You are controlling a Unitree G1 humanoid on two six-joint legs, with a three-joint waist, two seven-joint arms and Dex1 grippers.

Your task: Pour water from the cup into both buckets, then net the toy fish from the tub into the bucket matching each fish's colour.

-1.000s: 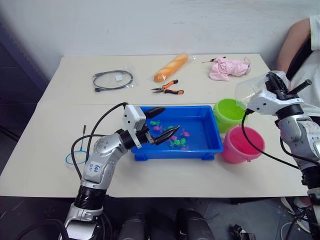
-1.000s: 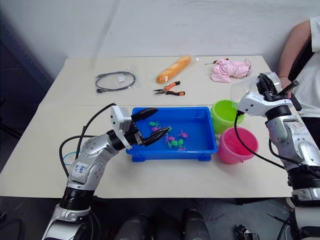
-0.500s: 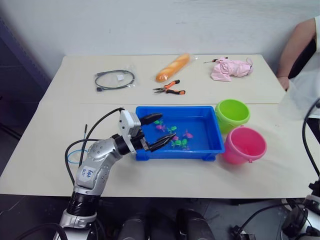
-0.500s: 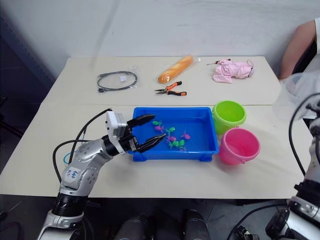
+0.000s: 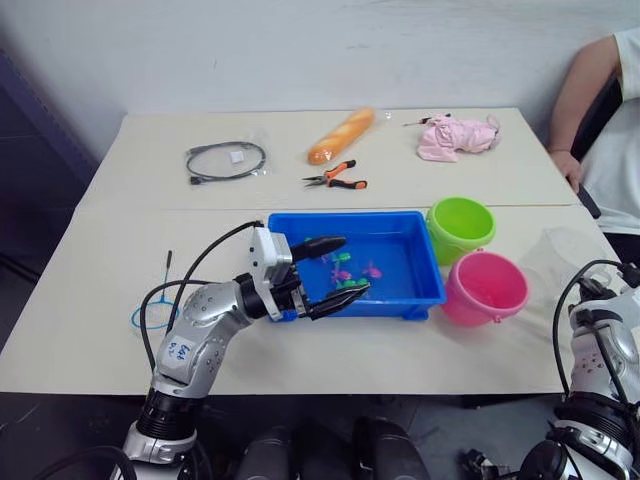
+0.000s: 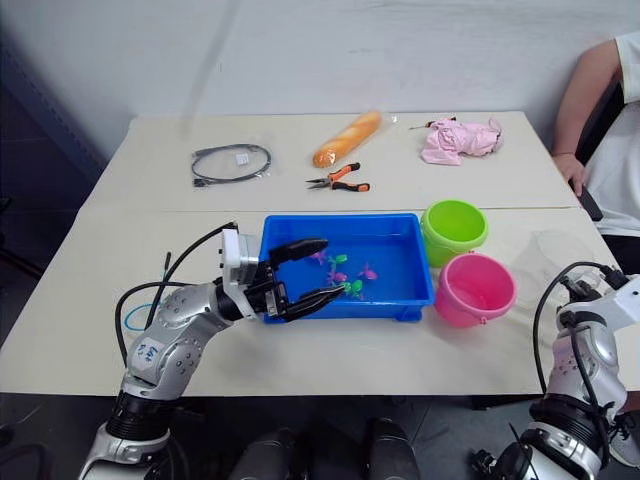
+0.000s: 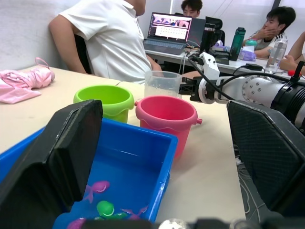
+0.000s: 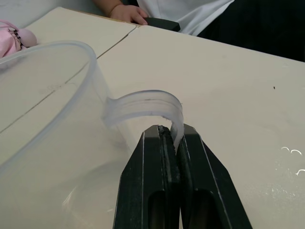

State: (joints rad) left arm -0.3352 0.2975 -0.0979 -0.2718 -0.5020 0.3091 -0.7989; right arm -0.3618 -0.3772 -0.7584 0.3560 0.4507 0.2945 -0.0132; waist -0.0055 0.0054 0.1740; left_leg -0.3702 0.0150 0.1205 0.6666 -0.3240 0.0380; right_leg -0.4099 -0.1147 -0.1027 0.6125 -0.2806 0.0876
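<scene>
Past the open left pincer (image 7: 162,157), toy fish (image 7: 97,188) lie in the blue tub (image 7: 143,143) beside two buckets (image 7: 167,114).

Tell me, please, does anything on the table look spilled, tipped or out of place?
A few spilled water drops lie on the table near the cup; the cup, green bucket and pink bucket stand upright, and the tub sits flat.

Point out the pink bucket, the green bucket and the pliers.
pink bucket (image 5: 486,288): left eye view, inner wall.
green bucket (image 5: 459,223): left eye view, inside near the rim.
pliers (image 5: 336,177): left eye view, orange handles.
</scene>
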